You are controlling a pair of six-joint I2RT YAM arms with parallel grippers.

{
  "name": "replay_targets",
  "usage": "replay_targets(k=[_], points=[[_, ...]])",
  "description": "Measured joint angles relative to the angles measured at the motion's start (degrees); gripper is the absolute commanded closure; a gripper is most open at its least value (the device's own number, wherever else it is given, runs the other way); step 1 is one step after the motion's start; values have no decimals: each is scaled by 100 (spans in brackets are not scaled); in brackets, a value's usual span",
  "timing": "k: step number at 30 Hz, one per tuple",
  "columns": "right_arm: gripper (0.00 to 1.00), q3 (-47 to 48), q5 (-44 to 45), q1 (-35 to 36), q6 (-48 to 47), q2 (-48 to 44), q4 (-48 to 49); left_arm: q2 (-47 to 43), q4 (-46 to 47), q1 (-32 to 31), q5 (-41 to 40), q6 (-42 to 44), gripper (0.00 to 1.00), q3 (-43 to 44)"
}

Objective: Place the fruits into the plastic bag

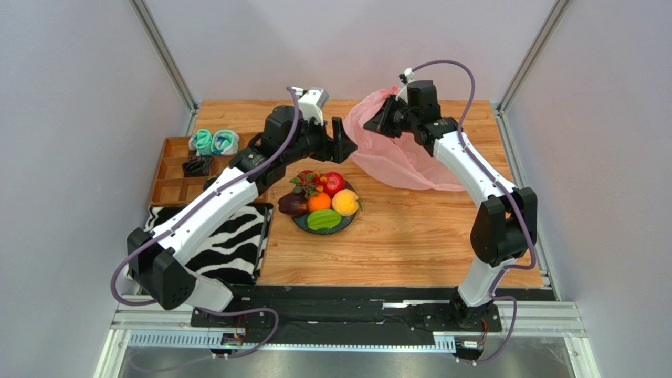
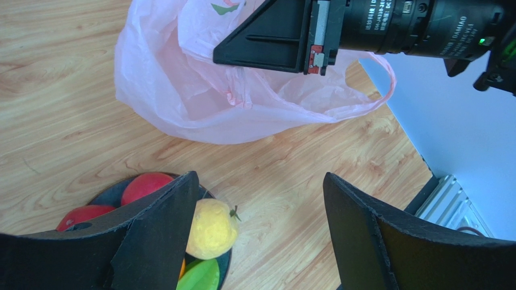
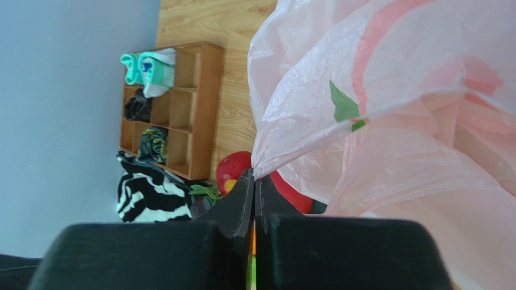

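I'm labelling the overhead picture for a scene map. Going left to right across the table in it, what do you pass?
From the left: zebra-striped cloth → dark purple fruit → orange → pink plastic bag.

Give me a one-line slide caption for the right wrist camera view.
Right end effector shut on an edge of the plastic bag, with red fruits and a wooden organizer beyond.
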Motion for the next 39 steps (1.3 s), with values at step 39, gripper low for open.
replay_targets(k=[39], points=[[100,-114,-11,516,1436,-98,789,1615,133,125,-459,-98,50,702]])
